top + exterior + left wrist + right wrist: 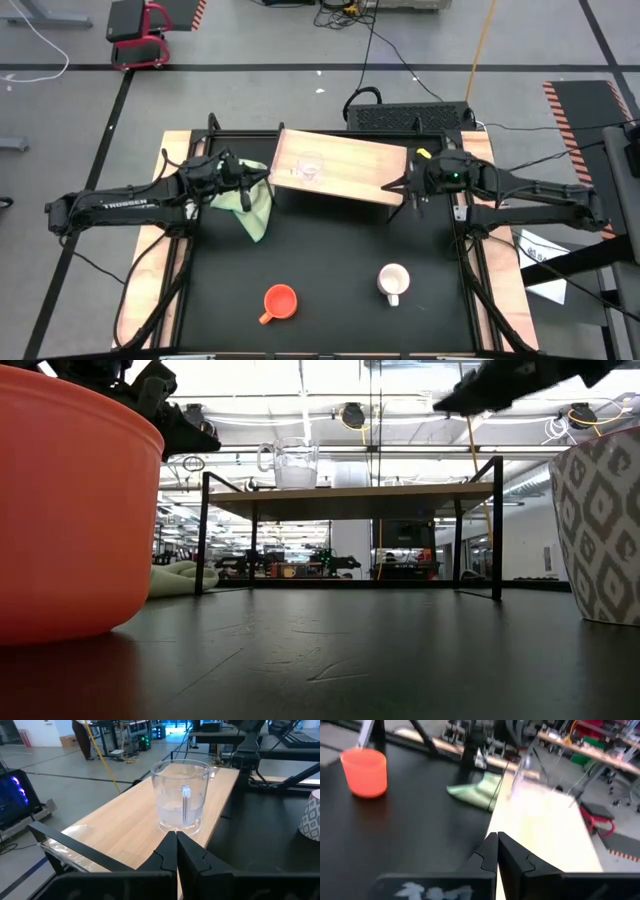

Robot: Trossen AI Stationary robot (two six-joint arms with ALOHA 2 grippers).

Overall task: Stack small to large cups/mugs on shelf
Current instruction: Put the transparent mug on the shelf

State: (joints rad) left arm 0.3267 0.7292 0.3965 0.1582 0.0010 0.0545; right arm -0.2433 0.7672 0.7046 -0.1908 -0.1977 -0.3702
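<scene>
The small clear glass cup (310, 168) stands upright on its base on the light-brown wooden shelf (350, 172), toward the shelf's left end; it also shows in the low view (290, 463). The orange mug (280, 300) and the white mug (394, 282) stand upright on the black table near its front edge. My left gripper (256, 180) is shut and empty at the shelf's left end, a short way from the glass cup (182, 795). My right gripper (392, 186) is shut and empty at the shelf's right end.
A light green cloth (248, 202) lies crumpled on the table under my left gripper, beside the shelf's left end. The black tabletop (330, 250) between the shelf and the two mugs is bare. Pale wooden strips (150, 270) run along the table's sides.
</scene>
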